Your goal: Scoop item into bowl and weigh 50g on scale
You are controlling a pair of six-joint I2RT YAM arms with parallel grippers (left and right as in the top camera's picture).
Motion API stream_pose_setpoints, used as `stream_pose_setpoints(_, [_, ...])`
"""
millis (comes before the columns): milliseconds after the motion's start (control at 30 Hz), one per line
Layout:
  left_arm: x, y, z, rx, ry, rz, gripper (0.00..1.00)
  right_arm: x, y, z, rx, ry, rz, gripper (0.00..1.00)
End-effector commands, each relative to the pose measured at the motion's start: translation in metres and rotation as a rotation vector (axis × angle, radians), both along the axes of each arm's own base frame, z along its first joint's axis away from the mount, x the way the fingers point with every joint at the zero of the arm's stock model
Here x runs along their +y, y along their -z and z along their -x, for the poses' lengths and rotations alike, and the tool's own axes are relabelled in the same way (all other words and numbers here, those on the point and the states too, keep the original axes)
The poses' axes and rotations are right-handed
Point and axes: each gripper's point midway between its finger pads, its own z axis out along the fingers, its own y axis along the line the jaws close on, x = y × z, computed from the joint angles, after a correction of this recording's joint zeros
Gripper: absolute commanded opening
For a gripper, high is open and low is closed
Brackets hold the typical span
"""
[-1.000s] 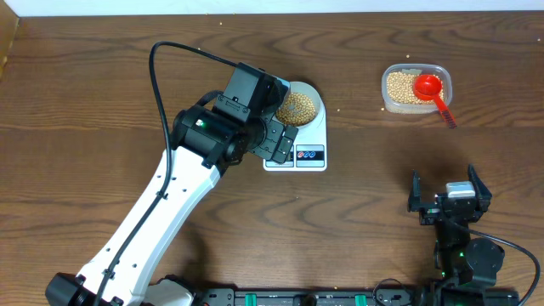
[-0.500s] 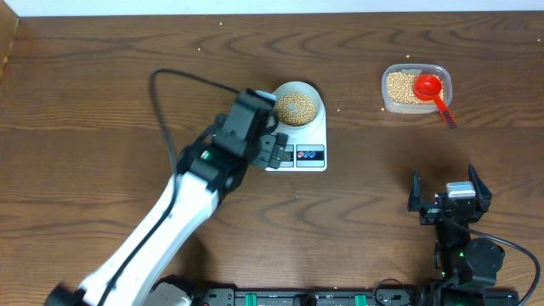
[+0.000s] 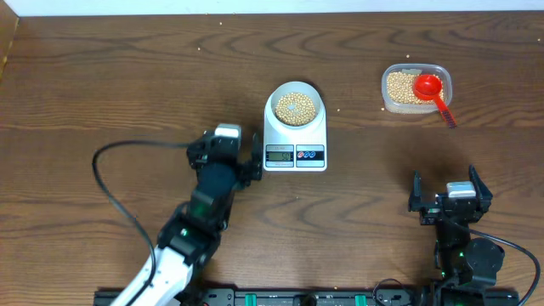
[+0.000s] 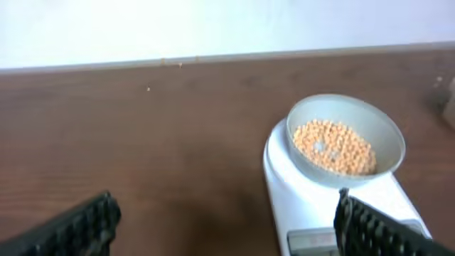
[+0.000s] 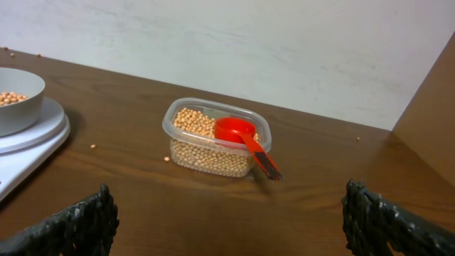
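Shows bowl [image 3: 274,102] of beans [image 3: 297,107] resting on scale [image 3: 316,136] for weighing, scoop [image 3: 429,87] parked in tub [image 3: 385,85], left gripper [image 3: 225,155] beside scale and right gripper [image 3: 448,194] well apart, both spread and empty, likely leaving reading undisturbed.

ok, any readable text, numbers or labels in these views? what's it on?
On the scale, the LCD display: digits too small to read overhead, cut off in the left wrist view.
The round buttons: markings too small to read.
The bowl, clear tub and red scoop: no text visible.
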Motion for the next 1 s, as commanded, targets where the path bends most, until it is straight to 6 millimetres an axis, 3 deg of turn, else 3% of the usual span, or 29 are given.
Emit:
stream_pose_setpoints(0, [0.005, 0.005, 0.014, -0.073, 0.030, 0.005, 0.98, 0.002, 0.000, 0.000, 0.000, -0.007, 0.002, 0.99])
stream_pose_setpoints(600, [-0.010, 0.016, 0.070, -0.231, 0.289, 0.031, 0.98, 0.002, 0.000, 0.000, -0.001, -0.007, 0.002, 0.99])
stream_pose_setpoints(967, [0.000, 0.018, 0.088, -0.227, 0.298, 0.016, 0.98, 0.002, 0.000, 0.000, 0.000, -0.007, 0.002, 0.99])
